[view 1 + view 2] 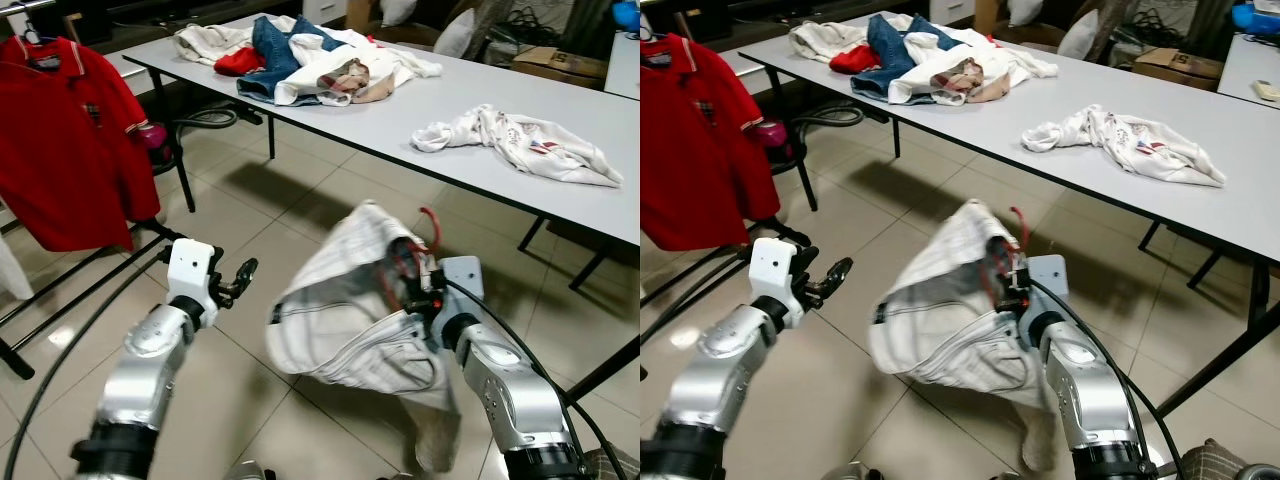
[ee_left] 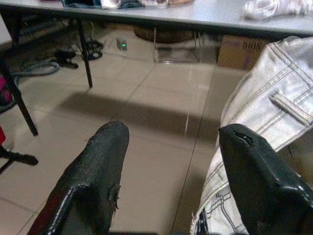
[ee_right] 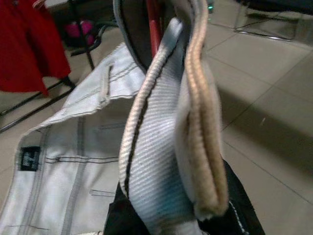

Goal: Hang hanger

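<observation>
White jeans-style trousers (image 1: 340, 310) hang off a red hanger whose hook (image 1: 432, 225) sticks up above them, low over the tiled floor. My right gripper (image 1: 415, 290) is shut on the folded waistband (image 3: 166, 122), and the red hanger bar (image 3: 154, 24) shows inside the fold. My left gripper (image 1: 238, 280) is open just left of the trousers, holding nothing. In the left wrist view its fingers (image 2: 98, 171) stand wide apart, with the trousers' cloth (image 2: 274, 98) beside one of them. At the far left a red polo shirt (image 1: 70, 130) hangs from a clothes rail (image 1: 25, 8).
A long grey table (image 1: 480, 110) runs across the back, bearing a pile of clothes (image 1: 300, 60) and a crumpled white shirt (image 1: 520, 140). Its black legs (image 1: 185, 175) stand on the tiles. The rack's black base bars (image 1: 60, 290) lie at the left.
</observation>
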Controlling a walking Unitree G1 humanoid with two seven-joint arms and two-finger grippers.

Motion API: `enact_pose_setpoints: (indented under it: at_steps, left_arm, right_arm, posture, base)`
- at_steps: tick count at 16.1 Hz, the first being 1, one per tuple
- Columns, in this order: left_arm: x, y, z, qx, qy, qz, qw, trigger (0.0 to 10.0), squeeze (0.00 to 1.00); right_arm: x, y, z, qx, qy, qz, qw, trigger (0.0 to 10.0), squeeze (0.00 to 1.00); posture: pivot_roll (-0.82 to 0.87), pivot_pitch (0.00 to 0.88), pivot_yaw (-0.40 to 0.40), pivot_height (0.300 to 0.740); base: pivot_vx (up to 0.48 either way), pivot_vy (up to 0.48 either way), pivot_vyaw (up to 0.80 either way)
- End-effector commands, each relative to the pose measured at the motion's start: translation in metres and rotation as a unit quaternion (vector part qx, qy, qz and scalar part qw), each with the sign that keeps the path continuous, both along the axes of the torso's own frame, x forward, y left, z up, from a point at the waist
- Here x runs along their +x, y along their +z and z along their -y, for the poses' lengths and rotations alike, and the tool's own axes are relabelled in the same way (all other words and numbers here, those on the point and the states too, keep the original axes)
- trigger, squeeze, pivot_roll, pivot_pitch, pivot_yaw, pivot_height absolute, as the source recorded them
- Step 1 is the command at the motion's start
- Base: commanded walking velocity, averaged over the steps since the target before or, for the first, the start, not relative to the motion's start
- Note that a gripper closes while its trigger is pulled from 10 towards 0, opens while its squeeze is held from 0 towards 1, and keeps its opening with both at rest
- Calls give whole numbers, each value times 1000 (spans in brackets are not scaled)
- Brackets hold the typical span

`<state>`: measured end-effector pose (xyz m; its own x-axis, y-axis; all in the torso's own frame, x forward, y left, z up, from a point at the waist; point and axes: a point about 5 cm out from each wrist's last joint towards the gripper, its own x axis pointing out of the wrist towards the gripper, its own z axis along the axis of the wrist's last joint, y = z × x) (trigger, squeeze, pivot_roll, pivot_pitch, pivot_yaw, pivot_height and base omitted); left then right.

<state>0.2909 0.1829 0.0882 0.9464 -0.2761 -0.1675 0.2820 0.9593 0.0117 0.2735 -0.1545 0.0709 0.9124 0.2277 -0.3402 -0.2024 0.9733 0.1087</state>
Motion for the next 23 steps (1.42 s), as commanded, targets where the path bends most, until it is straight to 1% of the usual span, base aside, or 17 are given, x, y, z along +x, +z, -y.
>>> enact_pose_setpoints:
  at_steps: [1, 2, 4, 6, 10, 18, 20, 23]
  left_arm:
    - [1, 6, 0, 6, 5, 12, 1000, 10000, 0]
    - [1, 9, 6, -5, -7, 17, 1000, 10000, 0]
    - [1, 11, 11, -14, -13, 19, 1000, 10000, 0]
    - [2, 11, 13, -10, -9, 17, 1000, 10000, 0]
    - [5, 14, 14, -4, -2, 16, 1000, 10000, 0]
    - [3, 11, 19, -12, -2, 6, 1000, 10000, 0]
    - [2, 11, 19, -15, -1, 5, 1000, 10000, 0]
    - [0, 10, 20, -18, 2, 4, 1000, 10000, 0]
  right_arm:
    - [6, 18, 2, 11, -9, 47, 999, 10000, 0]
    - [5, 19, 3, 39, -23, 53, 998, 10000, 0]
    - [7, 22, 1, 51, -21, 63, 996, 10000, 0]
    - [8, 21, 0, 45, -16, 60, 997, 10000, 0]
    - [12, 20, -4, 41, -28, 57, 997, 10000, 0]
    - [12, 22, -4, 24, -23, 62, 997, 10000, 0]
    - [12, 23, -7, 24, -6, 65, 998, 10000, 0]
    - [11, 22, -11, 15, 17, 62, 998, 10000, 0]
  posture:
    - [-65, 0, 32, 740]
    - [-62, 0, 30, 740]
    - [-61, 0, 37, 740]
    - [-66, 0, 46, 740]
    - [-55, 0, 48, 740]
    - [-63, 0, 41, 740]
    - [-61, 0, 34, 740]
    - [-53, 0, 26, 740]
  base:
    - [0, 0, 0]
    - [0, 0, 0]
    - [0, 0, 0]
    - [0, 0, 0]
    - [307, 0, 363]
    - [328, 0, 0]
    - [343, 0, 0]
    - [341, 0, 800]
